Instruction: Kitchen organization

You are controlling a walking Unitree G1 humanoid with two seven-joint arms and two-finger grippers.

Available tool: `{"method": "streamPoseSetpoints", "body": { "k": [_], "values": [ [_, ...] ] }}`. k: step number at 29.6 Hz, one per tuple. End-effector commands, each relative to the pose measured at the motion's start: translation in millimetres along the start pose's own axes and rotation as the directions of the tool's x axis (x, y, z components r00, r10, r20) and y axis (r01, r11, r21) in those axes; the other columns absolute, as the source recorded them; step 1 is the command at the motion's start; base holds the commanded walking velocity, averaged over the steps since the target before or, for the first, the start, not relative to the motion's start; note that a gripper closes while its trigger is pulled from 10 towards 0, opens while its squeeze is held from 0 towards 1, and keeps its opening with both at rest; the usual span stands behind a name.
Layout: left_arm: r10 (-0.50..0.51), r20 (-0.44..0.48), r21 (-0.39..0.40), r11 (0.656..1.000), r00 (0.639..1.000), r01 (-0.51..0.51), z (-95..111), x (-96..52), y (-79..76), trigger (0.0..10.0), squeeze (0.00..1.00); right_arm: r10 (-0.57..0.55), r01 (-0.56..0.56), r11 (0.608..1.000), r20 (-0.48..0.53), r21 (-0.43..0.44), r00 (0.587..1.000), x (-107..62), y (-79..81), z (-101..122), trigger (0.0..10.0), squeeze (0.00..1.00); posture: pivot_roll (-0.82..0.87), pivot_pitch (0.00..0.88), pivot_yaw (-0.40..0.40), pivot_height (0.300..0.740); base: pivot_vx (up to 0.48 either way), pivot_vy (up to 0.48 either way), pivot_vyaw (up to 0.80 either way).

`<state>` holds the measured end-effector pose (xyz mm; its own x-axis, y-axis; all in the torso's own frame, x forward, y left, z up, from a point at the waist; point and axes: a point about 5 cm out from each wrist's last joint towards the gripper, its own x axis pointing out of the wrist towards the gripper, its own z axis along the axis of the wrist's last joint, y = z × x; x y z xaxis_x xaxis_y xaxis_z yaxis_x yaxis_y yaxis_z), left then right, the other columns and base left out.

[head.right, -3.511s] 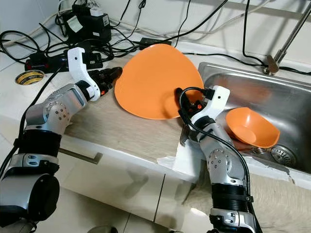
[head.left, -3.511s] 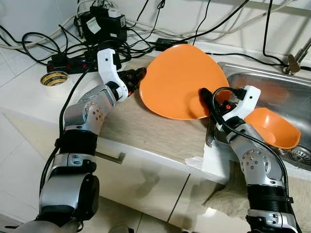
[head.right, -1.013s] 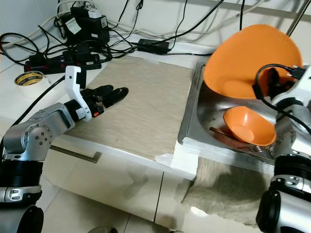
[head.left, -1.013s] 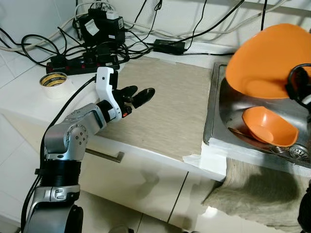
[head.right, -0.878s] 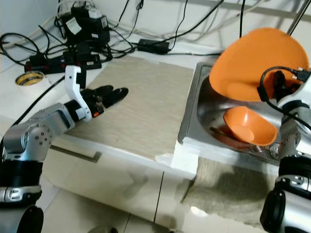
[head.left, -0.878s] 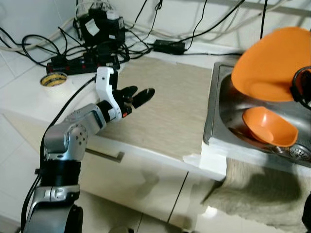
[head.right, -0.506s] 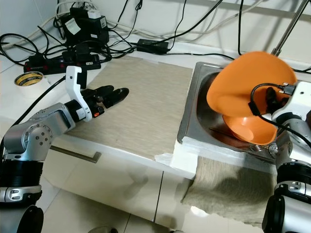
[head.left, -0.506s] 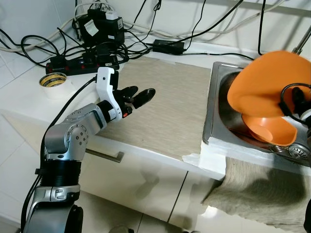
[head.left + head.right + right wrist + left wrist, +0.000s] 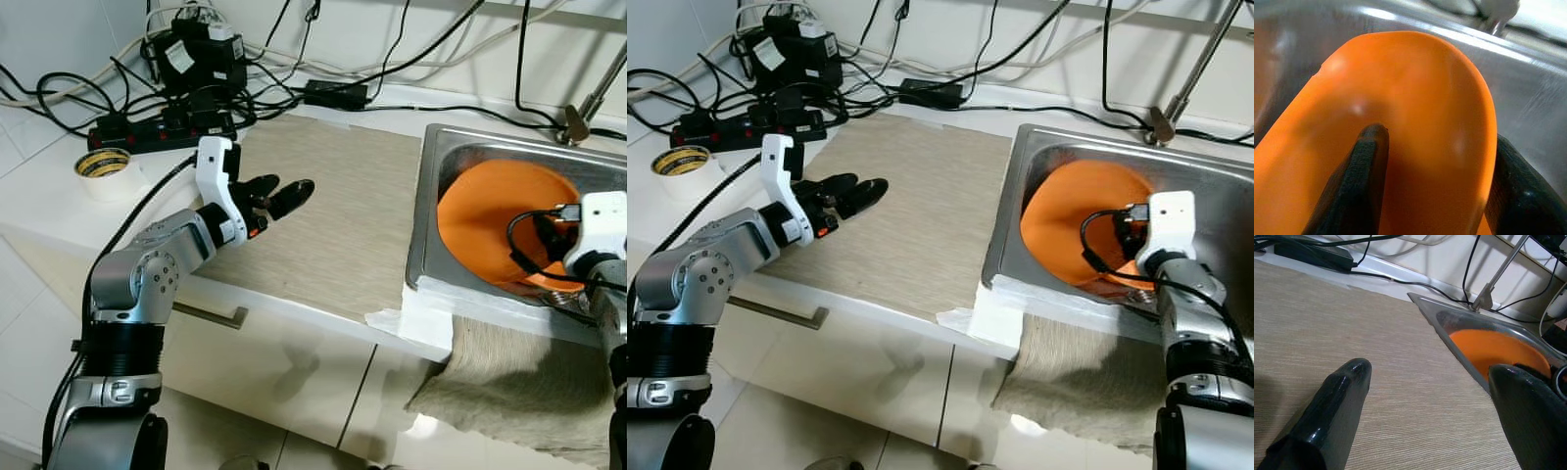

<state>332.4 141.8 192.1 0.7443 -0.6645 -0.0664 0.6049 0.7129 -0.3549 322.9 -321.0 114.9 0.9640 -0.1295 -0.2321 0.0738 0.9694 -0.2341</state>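
Setting: white kitchen counter running along a wall, with a beige mat lying on it beside a steel sink.
Orange plate: large plate sitting inside the sink, tilting against the wall nearest the mat, its hollow side facing the right gripper.
Right gripper: right gripper reaching down into the sink at the plate; in the right wrist view one black finger is lying across the plate's inner face and the other is sitting past its rim, so the jaws are closing around the plate's edge.
Left gripper: left gripper hovering low over the mat, well apart from the sink, holding nothing; in the left wrist view its two fingers are standing spread wide, with bare mat between them.
Back of counter: black power strip and a tangle of black cables lying against the wall.
Tape: roll of tape sitting on the counter, off the mat, on the robot's left.
Faucet: metal faucet rising behind the sink.
Front edge: white paper overhanging the counter at the sink's corner, with a grey towel hanging below it.
Cabinet: white drawer front under the counter with a metal handle.
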Motion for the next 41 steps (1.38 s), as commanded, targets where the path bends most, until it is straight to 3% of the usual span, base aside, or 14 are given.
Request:
{"method": "streamPoseSetpoints", "body": {
  "k": [1,14,22,23,24,25,32,36,39,41],
  "values": [
    [0.006,-0.012,-0.003,1.000,1.000,-0.006,-2,-1.2,0.5,10.0,0.00,0.014,-0.014,1.000,0.000,-0.011,1.000,-0.9,3.1,-4,0.0,1.00,-0.02,0.000,0.003,0.740,0.000,0.000,0.00],
    [0.004,-0.013,-0.003,1.000,1.000,-0.004,-2,-0.8,-0.1,10.0,0.00,0.080,-0.092,0.991,-0.129,-0.095,0.988,-6.9,19.9,-38,0.0,1.00,-0.02,0.000,0.003,0.740,0.000,0.000,0.00],
    [0.002,-0.013,-0.001,1.000,1.000,-0.002,-1,0.6,-0.5,10.0,0.00,0.080,-0.099,0.989,-0.166,-0.108,0.983,-7.2,20.2,-42,0.0,1.00,-0.02,0.000,0.001,0.740,0.000,0.000,0.00],
    [0.001,-0.012,-0.002,1.000,1.000,-0.001,-1,0.7,-0.5,10.0,0.00,0.083,-0.106,0.987,-0.183,-0.119,0.980,-7.6,21.0,-44,1.8,1.00,-0.02,0.000,0.001,0.740,0.000,0.000,0.00],
    [0.000,-0.011,-0.002,1.000,1.000,0.000,-1,0.7,-0.6,10.0,0.00,0.099,-0.131,0.981,-0.216,-0.141,0.971,-8.6,23.3,-49,10.0,0.76,-0.02,0.000,0.001,0.740,0.000,0.000,0.00],
    [-0.002,-0.010,-0.003,1.000,1.000,0.002,0,0.8,-0.9,10.0,0.00,0.110,-0.155,0.973,-0.249,-0.169,0.962,-9.9,25.2,-53,10.0,0.00,-0.02,0.000,0.000,0.740,0.000,0.000,0.00],
    [-0.005,-0.006,-0.003,1.000,1.000,0.005,1,0.8,-1.3,10.0,0.00,0.122,-0.209,0.948,-0.332,-0.241,0.935,-14.5,30.4,-68,10.0,0.00,-0.02,0.000,0.000,0.740,0.000,0.000,0.00],
    [-0.005,-0.006,-0.002,1.000,1.000,0.005,1,0.8,-1.4,10.0,0.00,0.129,-0.211,0.949,-0.322,-0.233,0.938,-12.7,32.5,-66,10.0,0.00,-0.02,0.000,0.000,0.740,0.000,0.000,0.00],
    [-0.004,-0.007,-0.001,1.000,1.000,0.004,1,0.9,-1.2,10.0,0.00,0.124,-0.226,0.926,-0.324,-0.302,0.938,-11.6,32.6,-63,10.0,0.00,-0.02,0.000,0.000,0.740,0.000,0.000,0.00],
    [-0.008,-0.007,0.001,1.000,1.000,0.008,1,1.1,-1.8,10.0,0.00,0.122,-0.260,0.890,-0.354,-0.375,0.927,-12.4,32.9,-66,10.0,0.00,-0.02,0.000,-0.002,0.740,0.000,0.000,0.00]
  ]
}}
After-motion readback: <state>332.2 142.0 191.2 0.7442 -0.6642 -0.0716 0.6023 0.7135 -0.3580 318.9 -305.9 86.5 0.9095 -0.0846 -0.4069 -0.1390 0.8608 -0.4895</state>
